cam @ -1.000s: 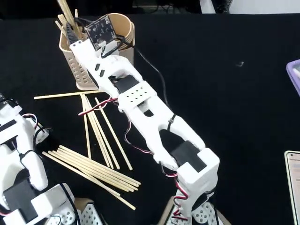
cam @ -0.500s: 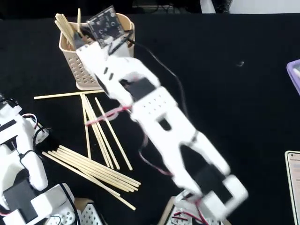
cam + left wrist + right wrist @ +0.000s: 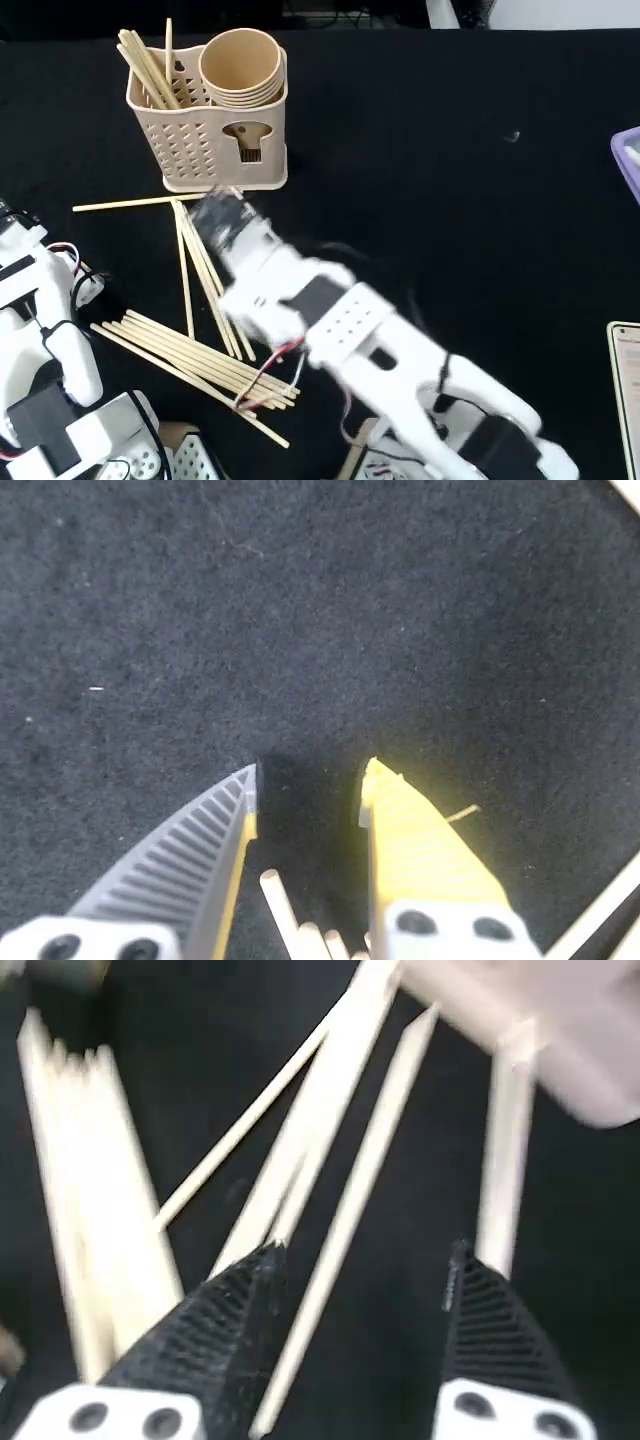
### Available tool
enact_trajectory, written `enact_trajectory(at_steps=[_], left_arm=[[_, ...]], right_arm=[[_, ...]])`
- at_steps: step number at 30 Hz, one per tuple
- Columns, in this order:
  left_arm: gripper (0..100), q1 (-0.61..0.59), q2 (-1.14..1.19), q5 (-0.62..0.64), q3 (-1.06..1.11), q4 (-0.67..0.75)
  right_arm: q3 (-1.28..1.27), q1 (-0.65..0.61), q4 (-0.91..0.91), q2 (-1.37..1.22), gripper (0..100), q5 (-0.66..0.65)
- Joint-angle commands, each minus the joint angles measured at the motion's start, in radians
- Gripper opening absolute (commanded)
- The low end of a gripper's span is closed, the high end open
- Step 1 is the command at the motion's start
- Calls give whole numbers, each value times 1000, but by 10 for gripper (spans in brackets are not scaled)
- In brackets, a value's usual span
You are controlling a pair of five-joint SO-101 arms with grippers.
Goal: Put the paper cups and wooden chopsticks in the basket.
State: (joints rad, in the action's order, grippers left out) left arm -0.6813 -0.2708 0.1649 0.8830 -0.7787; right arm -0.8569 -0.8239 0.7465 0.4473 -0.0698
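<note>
A beige slotted basket [image 3: 205,150] stands at the back left of the table, with a stack of paper cups [image 3: 240,62] and several wooden chopsticks [image 3: 150,68] upright in it. More chopsticks lie loose in front of it: a fan [image 3: 208,285], a bundle [image 3: 190,362] and a single one [image 3: 140,203]. My right gripper [image 3: 360,1260] hangs open over the fan of chopsticks [image 3: 340,1220], holding nothing, and appears blurred in the high view [image 3: 215,222]. My left gripper [image 3: 308,780] is open above black cloth, with chopstick ends [image 3: 283,910] close to its base.
The left arm's white body [image 3: 40,345] sits at the table's front left. The right arm [image 3: 400,370] stretches from the front centre towards the basket. A purple object [image 3: 628,155] and a white card [image 3: 625,390] lie at the right edge.
The right arm has drawn back from over the basket towards the front and now hangs low above the loose chopsticks. The chopsticks it carried stand in the basket. The left arm has kept still.
</note>
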Motion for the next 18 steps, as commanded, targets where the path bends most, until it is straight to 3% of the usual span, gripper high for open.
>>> enact_trajectory(at_steps=[1, 8, 18], left_arm=[[177, -8, -15, 5, -21, 9], [177, -10, -15, 5, -19, 9], [177, -10, -15, 5, -19, 9]], right_arm=[[-5, -166, -31, -114, 255, -6], [25, -321, -29, -294, 255, 0], [59, -299, -57, -386, 253, -6]])
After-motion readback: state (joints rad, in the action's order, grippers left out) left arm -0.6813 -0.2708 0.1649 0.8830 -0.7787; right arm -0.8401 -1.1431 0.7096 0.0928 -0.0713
